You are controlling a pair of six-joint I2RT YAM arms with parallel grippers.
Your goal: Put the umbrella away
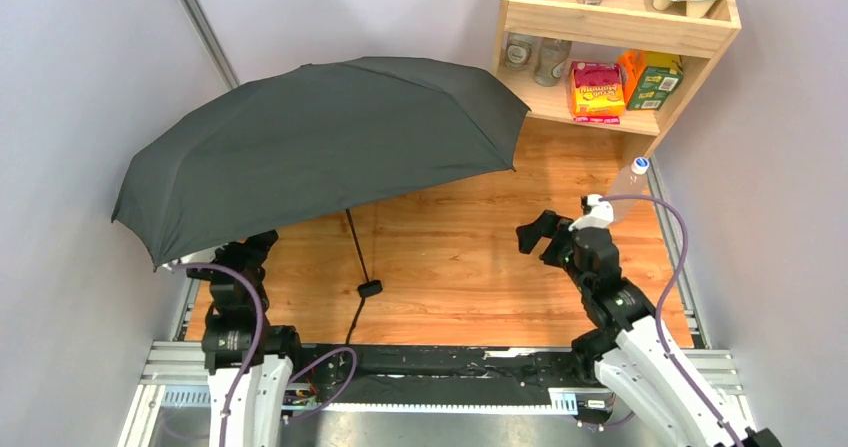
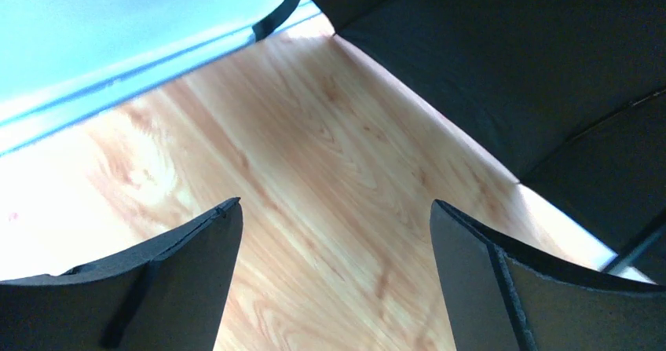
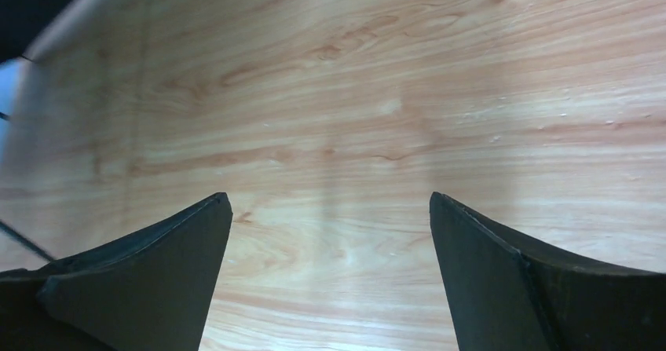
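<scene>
The umbrella (image 1: 320,137) stands open, its black canopy spread over the left and back of the wooden table (image 1: 470,267). Its thin shaft (image 1: 355,242) slants down to the small handle (image 1: 369,288), which rests on the table with the strap trailing toward the front edge. My left gripper (image 1: 255,247) sits under the canopy's front-left rim, partly hidden. In its wrist view the left gripper (image 2: 334,202) is open over bare wood, with the canopy (image 2: 534,76) up to the right. My right gripper (image 1: 530,234) is right of the handle. The right gripper (image 3: 329,195) is open and holds nothing.
A wooden shelf (image 1: 620,27) at the back right holds jars, cups and snack boxes. A clear plastic bottle (image 1: 630,182) stands by the shelf's foot, close behind my right arm. Grey walls close in on both sides. A metal rail (image 1: 420,362) runs along the near edge.
</scene>
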